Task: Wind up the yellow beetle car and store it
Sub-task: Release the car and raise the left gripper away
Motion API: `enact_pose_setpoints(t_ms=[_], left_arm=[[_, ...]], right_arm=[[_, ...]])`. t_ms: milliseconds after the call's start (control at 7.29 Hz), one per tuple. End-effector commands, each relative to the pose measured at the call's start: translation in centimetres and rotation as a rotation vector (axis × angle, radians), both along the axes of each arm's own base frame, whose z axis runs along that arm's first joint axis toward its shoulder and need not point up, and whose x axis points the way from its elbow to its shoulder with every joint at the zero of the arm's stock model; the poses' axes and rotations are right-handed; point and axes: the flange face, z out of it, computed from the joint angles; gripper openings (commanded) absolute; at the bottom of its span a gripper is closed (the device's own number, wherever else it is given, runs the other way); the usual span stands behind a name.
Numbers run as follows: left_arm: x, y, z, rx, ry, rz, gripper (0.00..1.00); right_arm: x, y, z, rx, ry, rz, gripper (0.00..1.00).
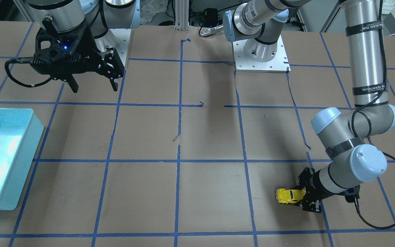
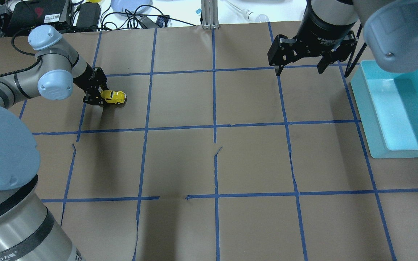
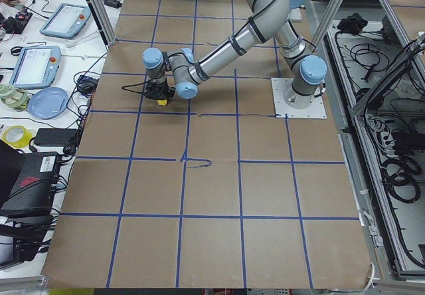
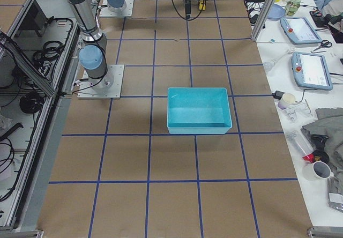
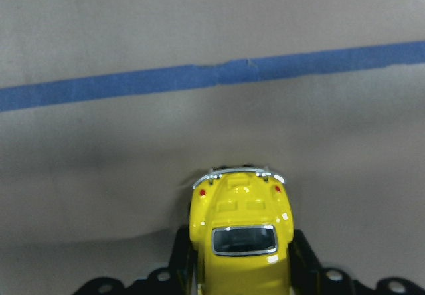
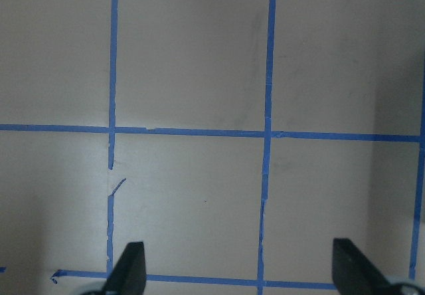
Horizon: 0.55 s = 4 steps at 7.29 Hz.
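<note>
The yellow beetle car (image 1: 289, 195) (image 2: 114, 96) rests on the brown paper table, low to the surface. My left gripper (image 1: 303, 196) (image 2: 102, 97) is shut on the car, lying almost level with the table. In the left wrist view the car (image 5: 242, 232) sits between the two black fingers (image 5: 180, 262) with its silver bumper pointing away. My right gripper (image 1: 94, 85) (image 2: 298, 70) is open and empty, held above the table; its fingertips (image 6: 129, 268) show over bare paper in the right wrist view.
A teal bin (image 1: 29, 137) (image 2: 372, 119) (image 4: 196, 124) stands on the table on my right side, near the right gripper. Blue tape lines (image 2: 214, 127) grid the brown paper. Cables and gear lie beyond the far table edge (image 2: 85, 14).
</note>
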Motion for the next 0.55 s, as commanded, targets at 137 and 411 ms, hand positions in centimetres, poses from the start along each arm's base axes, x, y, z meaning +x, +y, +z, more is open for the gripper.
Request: enact_pose_setpoints(t_ms=[137,411], left_arm=[[1.39,0.01,0.14,-0.006,0.000,0.005,0.00],[1.39,-0.04,0.83,-0.018,-0.002,0.001,0.66]], right_arm=[[0.01,-0.03,-0.06,0.001,-0.001,-0.001,1.00],[0.37,0.27,-0.28,0.006,-0.001,0.003,1.00]])
